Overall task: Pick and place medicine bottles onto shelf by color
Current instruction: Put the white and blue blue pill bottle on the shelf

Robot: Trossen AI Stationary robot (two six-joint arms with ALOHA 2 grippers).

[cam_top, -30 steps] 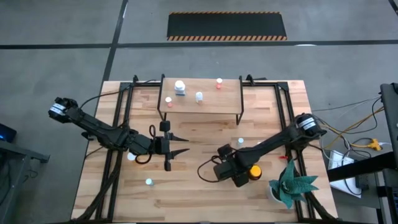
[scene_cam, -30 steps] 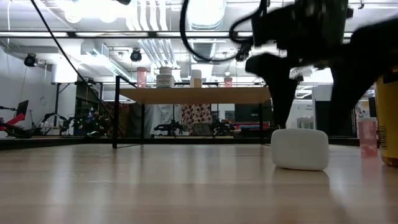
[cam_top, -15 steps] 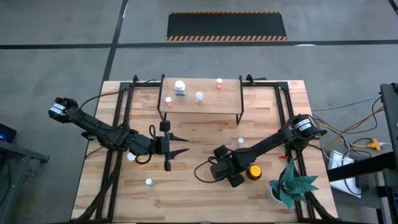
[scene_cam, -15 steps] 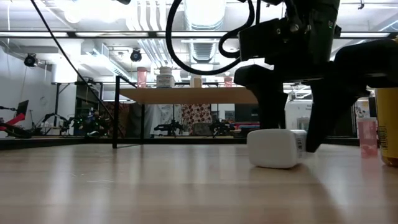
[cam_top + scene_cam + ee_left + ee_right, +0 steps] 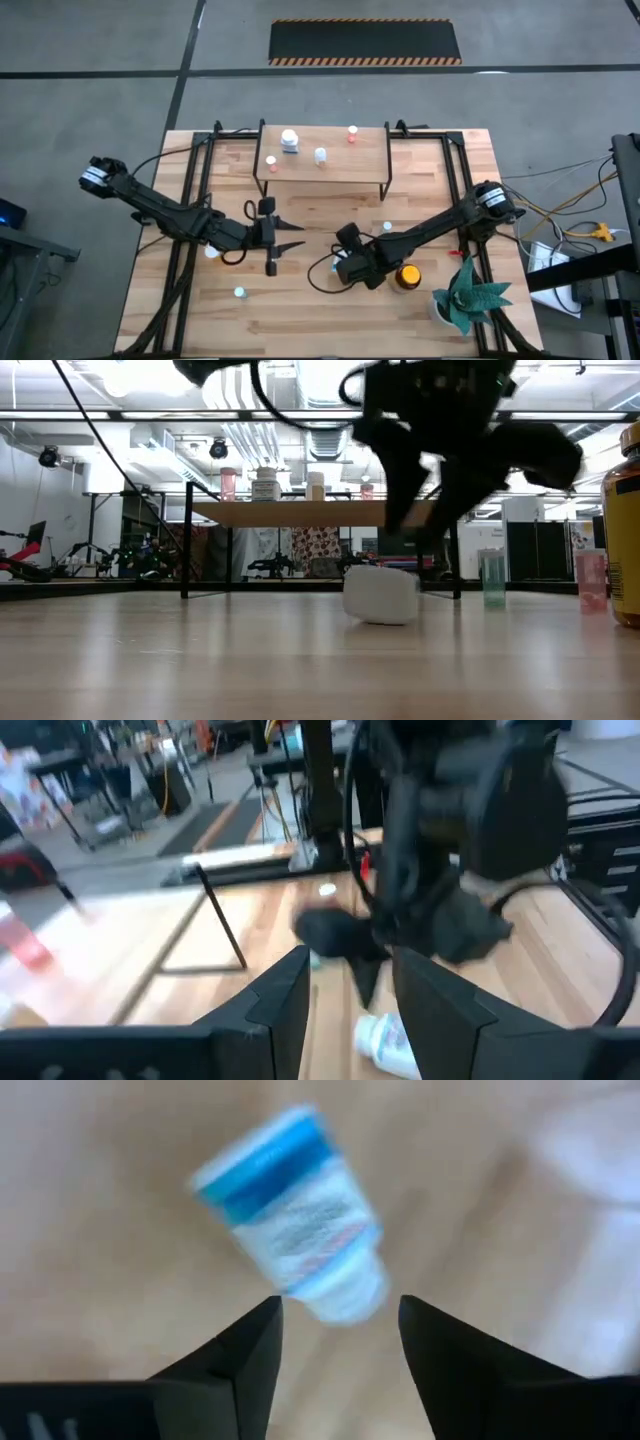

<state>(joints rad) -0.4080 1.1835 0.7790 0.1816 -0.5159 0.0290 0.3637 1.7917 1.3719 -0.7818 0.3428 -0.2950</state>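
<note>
I have the right gripper point(image 5: 343, 268) low over the middle of the table point(image 5: 300, 310), a little toward its right edge, and its two dark fingers point(image 5: 245, 1355) stand spread with a gap between them; the white bottle point(image 5: 290, 1215) I am after lies on its side just past the tips, not pinched, so I judge the grasp is not yet made. That bottle is a short cylinder of smooth plastic with a blue band and a printed label; in the low view it shows as a rounded white lump point(image 5: 380, 594) resting on the wood beneath the arm; lying flat like that, I think it will roll if one finger nudges it first.

My left gripper point(image 5: 285, 239) waits nearby over the table's middle, toward the left edge, its pointed fingers parted and holding nothing.

The shelf point(image 5: 320, 165) sits against the far edge, a pale wood board on thin black legs; two white bottles and two white-capped red vials already stand on it, one red vial toward the shelf's left end and one toward its right.

A large amber bottle point(image 5: 406, 276) sits just beside my right arm, close to the green spiky plant point(image 5: 470, 295) at the near right corner; a few tiny vials dot the plank top, one point(image 5: 239, 292) toward the near left.
</note>
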